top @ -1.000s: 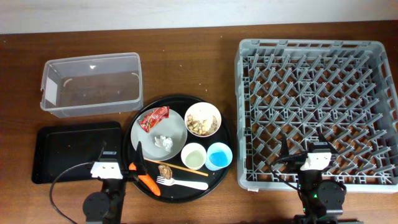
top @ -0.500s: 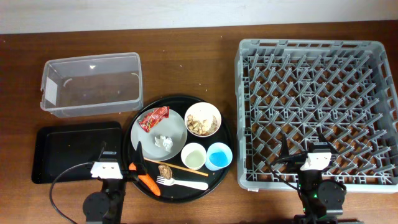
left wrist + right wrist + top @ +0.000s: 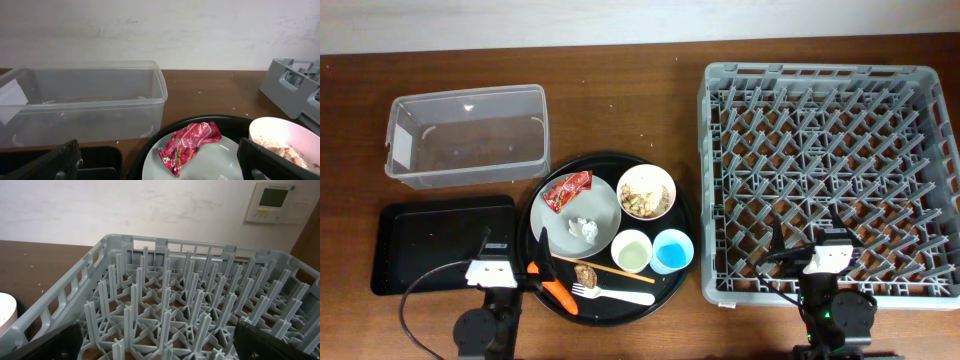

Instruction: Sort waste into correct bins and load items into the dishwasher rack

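Observation:
The white plate (image 3: 563,216) on the round black tray holds the red wrapper (image 3: 567,190) and white tissue (image 3: 583,228). Beside it are the bowl of crumbs (image 3: 646,192), pale cup (image 3: 631,250), blue cup (image 3: 672,250), chopsticks (image 3: 600,266), brown scrap (image 3: 586,272), fork (image 3: 617,294) and carrot (image 3: 557,292). My left gripper (image 3: 513,252) is open and empty at the tray's front left; its wrist view shows the wrapper (image 3: 189,145) just ahead. My right gripper (image 3: 808,246) is open and empty over the grey rack's (image 3: 830,90) front edge.
The clear tub (image 3: 467,135) stands at the back left, also in the left wrist view (image 3: 85,102). The shallow black tray (image 3: 440,245) lies in front of it. The round black tray (image 3: 682,225) sits between the bins and the rack. Rack pegs (image 3: 190,295) fill the right wrist view.

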`<state>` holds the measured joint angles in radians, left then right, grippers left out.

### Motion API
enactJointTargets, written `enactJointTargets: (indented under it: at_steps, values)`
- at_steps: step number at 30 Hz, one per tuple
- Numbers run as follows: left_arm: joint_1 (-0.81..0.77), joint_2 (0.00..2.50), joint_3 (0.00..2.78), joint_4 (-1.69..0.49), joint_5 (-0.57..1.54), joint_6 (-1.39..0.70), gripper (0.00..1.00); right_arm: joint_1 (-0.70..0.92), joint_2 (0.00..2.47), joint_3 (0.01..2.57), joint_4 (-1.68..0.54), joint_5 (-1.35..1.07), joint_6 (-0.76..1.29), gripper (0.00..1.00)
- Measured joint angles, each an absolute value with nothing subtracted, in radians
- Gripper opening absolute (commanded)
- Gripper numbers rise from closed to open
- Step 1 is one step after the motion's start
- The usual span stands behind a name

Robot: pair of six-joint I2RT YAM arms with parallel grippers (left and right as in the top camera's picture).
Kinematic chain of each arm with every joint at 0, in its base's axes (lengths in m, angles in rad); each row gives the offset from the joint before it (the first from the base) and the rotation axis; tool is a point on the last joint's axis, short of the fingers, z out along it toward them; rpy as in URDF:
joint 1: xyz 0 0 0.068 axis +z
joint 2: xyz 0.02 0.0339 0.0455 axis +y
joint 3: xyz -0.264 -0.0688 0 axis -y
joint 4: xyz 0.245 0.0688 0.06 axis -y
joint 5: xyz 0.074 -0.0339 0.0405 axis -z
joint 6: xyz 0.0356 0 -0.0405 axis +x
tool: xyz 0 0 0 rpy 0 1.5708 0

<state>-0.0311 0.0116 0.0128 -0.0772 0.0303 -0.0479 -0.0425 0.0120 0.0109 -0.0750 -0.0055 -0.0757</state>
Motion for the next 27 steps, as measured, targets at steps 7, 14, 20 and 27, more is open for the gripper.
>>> enactJointTargets:
  at_steps: [7,14,20,27]
  values:
    - [-0.031,0.012,0.015,-0.083,0.051,-0.048,0.99,-0.043,0.012,0.013,-0.081,-0.04,0.05,0.98]
    - [-0.031,0.057,0.144,-0.308,0.107,-0.052,0.99,-0.043,0.019,0.144,-0.338,-0.093,0.097,0.98]
    - [-0.031,0.237,0.332,-0.417,0.14,-0.052,0.99,-0.043,0.141,0.354,-0.542,-0.107,0.106,0.98]
    - [-0.031,0.645,0.651,-0.609,0.176,-0.053,0.99,-0.043,0.491,0.618,-0.799,-0.115,0.106,0.98]
